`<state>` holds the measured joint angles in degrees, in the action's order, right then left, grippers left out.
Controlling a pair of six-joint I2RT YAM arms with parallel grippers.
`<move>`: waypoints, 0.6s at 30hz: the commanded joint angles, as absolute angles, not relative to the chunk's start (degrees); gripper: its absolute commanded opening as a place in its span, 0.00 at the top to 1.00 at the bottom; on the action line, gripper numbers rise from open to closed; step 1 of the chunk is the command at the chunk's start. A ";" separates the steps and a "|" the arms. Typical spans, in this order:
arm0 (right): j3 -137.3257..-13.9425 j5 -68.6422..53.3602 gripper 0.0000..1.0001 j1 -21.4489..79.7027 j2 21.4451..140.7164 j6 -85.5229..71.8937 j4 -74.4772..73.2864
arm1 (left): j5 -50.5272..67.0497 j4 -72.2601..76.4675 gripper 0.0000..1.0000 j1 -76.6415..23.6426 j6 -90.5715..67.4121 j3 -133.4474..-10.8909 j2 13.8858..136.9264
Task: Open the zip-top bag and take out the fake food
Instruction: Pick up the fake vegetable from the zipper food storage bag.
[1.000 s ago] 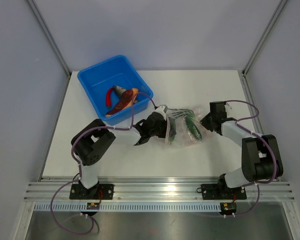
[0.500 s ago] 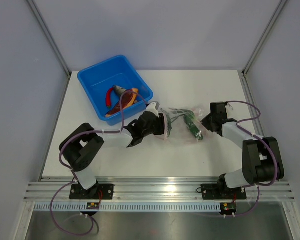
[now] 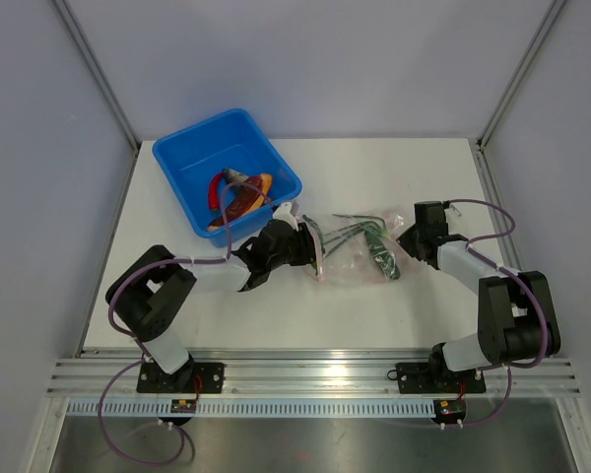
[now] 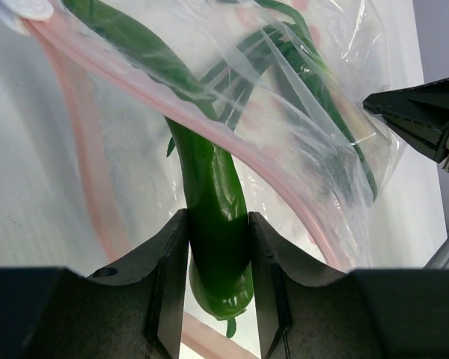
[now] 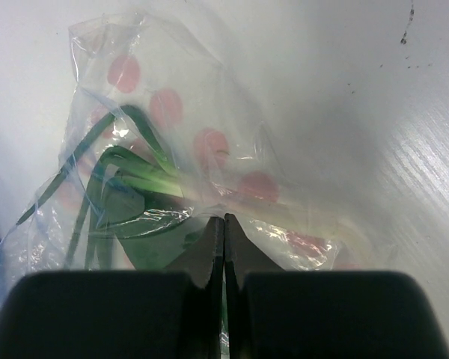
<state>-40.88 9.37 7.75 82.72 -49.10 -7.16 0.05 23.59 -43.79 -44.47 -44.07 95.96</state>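
The zip-top bag (image 3: 360,258) lies crumpled at mid-table, clear plastic with a pink zip strip (image 4: 239,146) and pink dots (image 5: 207,142). My left gripper (image 3: 310,248) is at the bag's left mouth, shut on a glossy green pepper (image 4: 213,217) whose other end still reaches past the zip strip into the bag. A green onion and another dark green piece (image 3: 382,258) remain inside. My right gripper (image 5: 224,224) is shut on a fold of the bag's right edge, also seen as my right gripper (image 3: 404,241) from above. More fake food (image 3: 238,192) lies in the blue tub.
A blue plastic tub (image 3: 177,153) stands at the back left, just behind my left wrist. Grey walls close in the table on three sides. My right gripper's black tip (image 4: 415,120) shows beyond the bag in the left wrist view.
My left arm has drawn back to the left with the green pepper in its grip. The bag has stretched out flatter between the two grippers. The right gripper has held its place.
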 commanded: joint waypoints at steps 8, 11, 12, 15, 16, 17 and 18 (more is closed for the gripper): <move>-42.36 9.76 1.00 7.47 82.44 -48.69 -7.65 | 1.58 16.44 0.71 -43.07 -40.17 -48.61 92.46; -42.45 9.67 1.00 7.38 82.44 -48.60 -7.65 | 3.33 13.90 0.71 -42.80 -38.94 -47.73 90.71; -42.45 9.67 1.00 7.38 82.44 -48.69 -7.65 | 4.04 13.02 0.71 -42.80 -38.50 -47.90 90.36; -42.45 9.49 1.00 7.38 82.27 -48.52 -7.56 | 6.67 11.34 0.71 -42.71 -36.92 -47.29 89.04; -42.45 9.41 1.00 7.47 82.27 -48.43 -7.56 | 8.33 11.42 0.71 -42.54 -36.57 -47.02 88.51; -42.45 9.23 1.00 7.38 82.44 -48.43 -7.47 | 9.48 11.43 0.71 -42.10 -36.56 -46.76 88.42; -42.45 9.23 1.00 7.38 82.35 -48.34 -7.38 | 10.80 12.38 0.71 -41.75 -36.56 -46.50 88.33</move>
<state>-40.88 8.91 7.75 82.72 -49.06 -7.40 5.48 12.05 -42.70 -38.89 -46.57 90.87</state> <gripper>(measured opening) 0.009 0.368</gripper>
